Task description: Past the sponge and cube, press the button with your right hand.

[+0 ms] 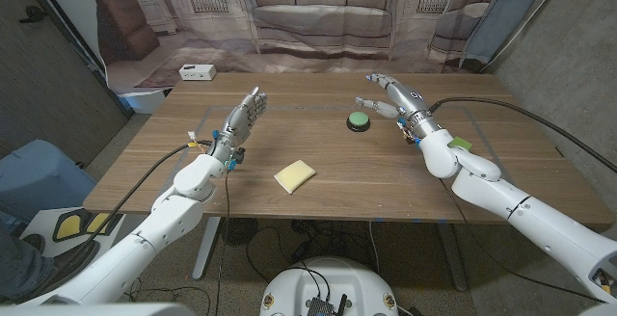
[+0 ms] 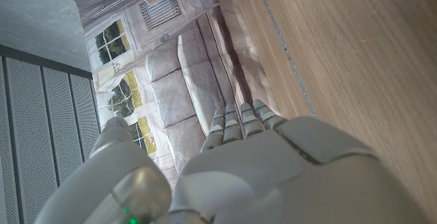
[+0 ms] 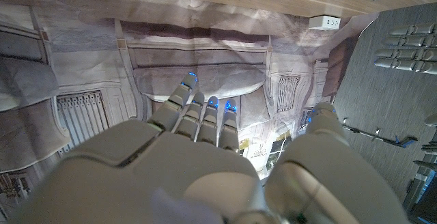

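Leftmost, our left hand [image 1: 248,111] hovers over the left half of the wooden table [image 1: 318,176], fingers spread apart and empty; in the left wrist view its fingers [image 2: 240,118] reach toward a printed sofa backdrop [image 2: 184,80]. A small white box [image 1: 197,71] sits on the table's far left corner. Nearer the front edge, around the middle, lies a pale yellow rectangular sponge [image 1: 294,175]. Farther right and toward the far edge sits the round green button on its black base [image 1: 359,120]. Just right of it, apart from it, our right hand [image 1: 390,94] is held above the table, fingers wide and holding nothing. A small yellow-green cube [image 1: 461,144] peeks out beside the right forearm.
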Robot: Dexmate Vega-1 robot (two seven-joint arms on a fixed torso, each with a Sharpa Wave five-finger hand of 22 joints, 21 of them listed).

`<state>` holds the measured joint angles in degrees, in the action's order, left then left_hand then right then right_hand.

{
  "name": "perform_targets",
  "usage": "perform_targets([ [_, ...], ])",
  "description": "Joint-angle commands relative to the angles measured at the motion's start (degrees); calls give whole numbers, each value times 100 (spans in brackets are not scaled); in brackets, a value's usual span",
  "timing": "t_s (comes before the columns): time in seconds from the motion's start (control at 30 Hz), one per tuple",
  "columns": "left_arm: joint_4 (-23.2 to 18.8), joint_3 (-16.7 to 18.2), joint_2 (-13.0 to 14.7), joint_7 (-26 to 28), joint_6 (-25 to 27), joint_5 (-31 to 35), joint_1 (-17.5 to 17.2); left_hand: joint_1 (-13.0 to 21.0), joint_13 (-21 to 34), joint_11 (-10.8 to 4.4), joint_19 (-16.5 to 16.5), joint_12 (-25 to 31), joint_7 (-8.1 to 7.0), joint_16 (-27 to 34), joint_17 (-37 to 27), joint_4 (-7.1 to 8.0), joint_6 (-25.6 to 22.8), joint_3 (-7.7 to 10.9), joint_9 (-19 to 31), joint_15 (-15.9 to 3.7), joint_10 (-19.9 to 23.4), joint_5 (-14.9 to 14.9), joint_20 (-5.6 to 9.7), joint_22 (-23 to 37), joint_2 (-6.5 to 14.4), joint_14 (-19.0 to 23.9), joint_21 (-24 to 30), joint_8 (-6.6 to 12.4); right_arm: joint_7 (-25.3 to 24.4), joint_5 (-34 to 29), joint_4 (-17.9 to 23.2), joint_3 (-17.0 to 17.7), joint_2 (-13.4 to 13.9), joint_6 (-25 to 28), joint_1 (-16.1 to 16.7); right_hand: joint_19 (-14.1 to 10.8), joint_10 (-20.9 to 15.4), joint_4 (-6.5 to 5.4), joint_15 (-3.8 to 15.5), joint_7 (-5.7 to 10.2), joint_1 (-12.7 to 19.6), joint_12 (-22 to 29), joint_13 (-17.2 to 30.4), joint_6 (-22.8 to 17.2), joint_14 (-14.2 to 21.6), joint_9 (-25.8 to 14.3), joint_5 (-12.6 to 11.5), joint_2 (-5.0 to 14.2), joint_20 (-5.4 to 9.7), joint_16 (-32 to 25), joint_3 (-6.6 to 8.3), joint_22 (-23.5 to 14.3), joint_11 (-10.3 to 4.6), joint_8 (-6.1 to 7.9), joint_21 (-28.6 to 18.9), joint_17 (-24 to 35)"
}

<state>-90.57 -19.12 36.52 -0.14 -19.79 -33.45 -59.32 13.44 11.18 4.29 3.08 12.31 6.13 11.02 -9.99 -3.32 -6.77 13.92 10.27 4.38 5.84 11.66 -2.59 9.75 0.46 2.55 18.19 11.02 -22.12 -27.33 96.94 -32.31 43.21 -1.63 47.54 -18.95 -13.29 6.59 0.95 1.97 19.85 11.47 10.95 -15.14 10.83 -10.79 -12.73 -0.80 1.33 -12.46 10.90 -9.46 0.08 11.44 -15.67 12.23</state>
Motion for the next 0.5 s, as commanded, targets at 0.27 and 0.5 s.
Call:
perform_targets([
  [0.27,-53,41,1,44,-98,-18,-124,39,18,10,-73,8,-3,-11,-22,-29,-38,7,9,43,45,-20,16,23,25,39,-14,-4,675,-170,-94,-374,-64,290,-402,-11,-64,31,15,21,5,2,6,-11,39,-26,-29,70,-31,14,45,-22,-11,-6,40,-8],
  [0.5,-61,31,5,26,-85,-18,-116,41,18,23,-120,12,21,-4,-22,-34,-46,4,9,63,58,-21,70,24,31,65,-23,-3,849,-86,-262,-473,-115,307,-530,-6,-67,34,12,10,13,-1,6,-8,43,-26,-29,90,-43,15,56,-23,-9,-8,62,-12],
])
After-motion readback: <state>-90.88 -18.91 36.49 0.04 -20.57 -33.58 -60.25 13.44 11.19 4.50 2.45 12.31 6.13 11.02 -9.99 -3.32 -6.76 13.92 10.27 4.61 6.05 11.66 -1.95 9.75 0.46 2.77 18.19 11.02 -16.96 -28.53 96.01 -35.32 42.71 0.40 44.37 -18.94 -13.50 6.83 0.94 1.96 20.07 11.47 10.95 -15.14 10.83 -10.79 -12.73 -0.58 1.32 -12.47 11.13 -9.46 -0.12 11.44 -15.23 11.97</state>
